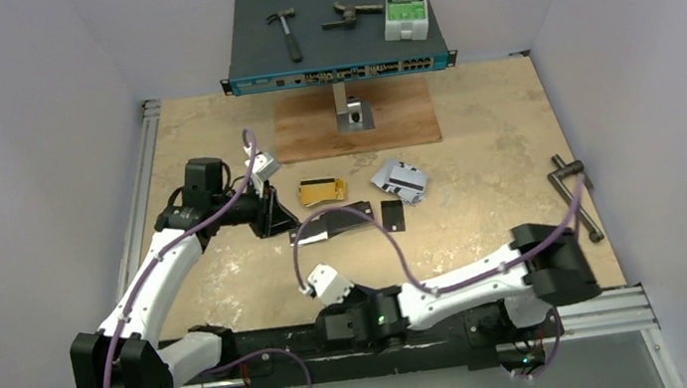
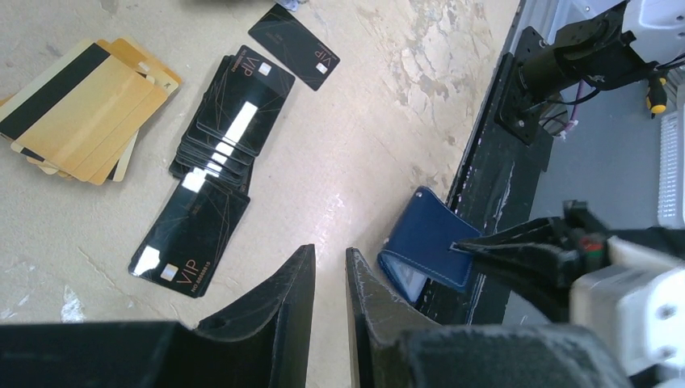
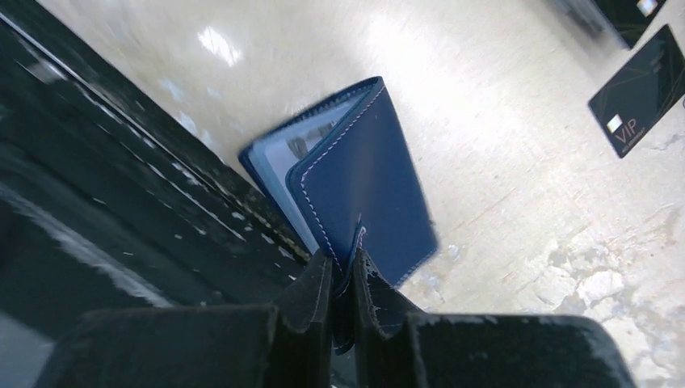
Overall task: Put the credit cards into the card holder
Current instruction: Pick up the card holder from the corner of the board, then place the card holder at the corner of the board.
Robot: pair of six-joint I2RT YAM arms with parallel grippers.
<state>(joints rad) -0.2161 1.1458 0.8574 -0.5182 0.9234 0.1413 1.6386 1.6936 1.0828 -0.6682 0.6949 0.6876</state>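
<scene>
Your right gripper (image 3: 343,260) is closed tight on a thin edge of the card holder (image 3: 367,182), which sits partly open just beside the black rail (image 3: 121,202) at the table (image 3: 501,162) edge. Your left gripper (image 2: 329,263) is barely parted and holds nothing. From its view, the card holder is at 3 o'clock, the black cards (image 2: 230,113) at 11 and the gold cards (image 2: 81,109) at 10.

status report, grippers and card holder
Right gripper clamped on card holder edge. Left gripper empty, jaws barely apart. Cards loose on table, nothing blocking.
</scene>
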